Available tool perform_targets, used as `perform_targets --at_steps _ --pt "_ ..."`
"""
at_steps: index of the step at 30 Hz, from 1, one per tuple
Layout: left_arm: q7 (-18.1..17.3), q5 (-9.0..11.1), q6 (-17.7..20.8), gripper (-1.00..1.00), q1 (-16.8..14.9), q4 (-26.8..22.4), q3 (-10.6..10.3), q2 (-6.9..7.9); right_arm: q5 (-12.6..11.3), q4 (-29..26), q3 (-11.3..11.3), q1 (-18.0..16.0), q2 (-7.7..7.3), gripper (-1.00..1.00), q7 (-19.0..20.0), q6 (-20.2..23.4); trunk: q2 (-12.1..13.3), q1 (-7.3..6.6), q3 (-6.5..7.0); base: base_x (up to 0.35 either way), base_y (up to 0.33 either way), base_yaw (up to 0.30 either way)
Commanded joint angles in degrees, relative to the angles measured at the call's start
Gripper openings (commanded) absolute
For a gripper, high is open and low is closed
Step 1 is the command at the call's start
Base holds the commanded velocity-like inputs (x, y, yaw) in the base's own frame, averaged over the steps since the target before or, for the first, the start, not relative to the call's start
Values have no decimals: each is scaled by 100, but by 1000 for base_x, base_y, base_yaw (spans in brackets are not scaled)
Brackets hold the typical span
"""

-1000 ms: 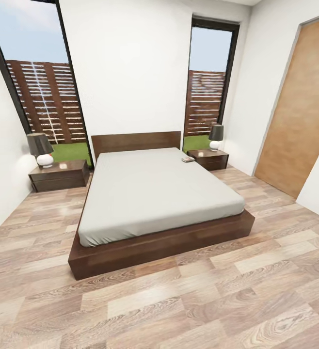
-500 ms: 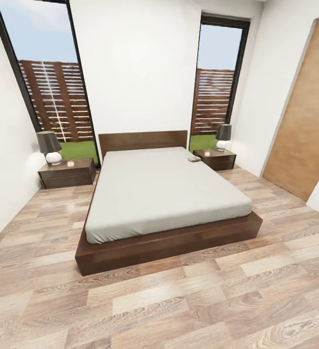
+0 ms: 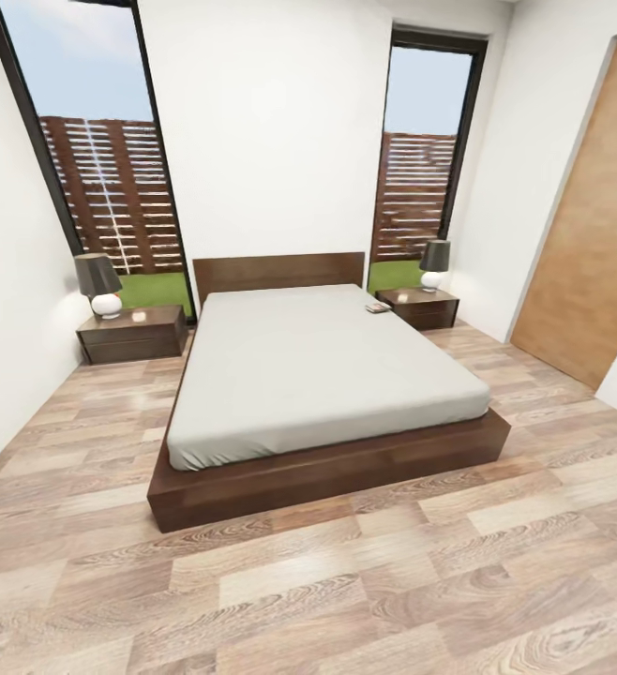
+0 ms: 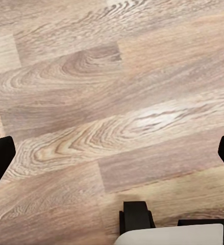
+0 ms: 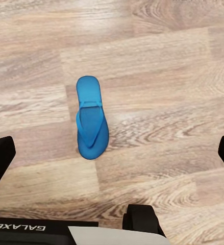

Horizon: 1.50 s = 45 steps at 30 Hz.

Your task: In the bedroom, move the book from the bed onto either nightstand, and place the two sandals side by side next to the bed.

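The bed (image 3: 318, 366) stands in the middle of the bedroom with its dark headboard against the far white wall. The book (image 3: 377, 307) lies on the grey mattress at its far right corner. One nightstand (image 3: 132, 334) stands left of the bed and another nightstand (image 3: 421, 307) right of it, close to the book. One blue sandal (image 5: 91, 120) lies flat on the plank floor in the right wrist view, below my open right gripper (image 5: 112, 158). My left gripper (image 4: 112, 158) is open over bare floor, holding nothing.
Each nightstand carries a dark-shaded lamp (image 3: 98, 283), with the other lamp (image 3: 434, 262) on the right. A wooden door (image 3: 590, 234) fills the right wall. Tall windows flank the headboard. Wood floor (image 3: 346, 581) stretches between me and the bed's foot.
The whole head view has shifted a little to the right and up, so the camera moved. The bed, book and nightstands have kept their places.
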Motion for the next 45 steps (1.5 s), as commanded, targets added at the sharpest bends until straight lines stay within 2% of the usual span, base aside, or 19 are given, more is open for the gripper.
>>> perform_targets --at_steps 1,36,45 --pt "-18 -3 1 100 -2 -2 0 2 6 3 37 -3 -1 100 -37 -4 -3 0 -5 0 0 50" --pt "-18 -3 5 100 -2 -1 0 2 4 1 38 -3 1 100 -34 -4 -3 0 -6 12 0 7" --pt "-18 -7 6 100 -2 -1 0 2 5 2 39 -3 2 100 -36 -4 -3 0 -23 1 -28 116"
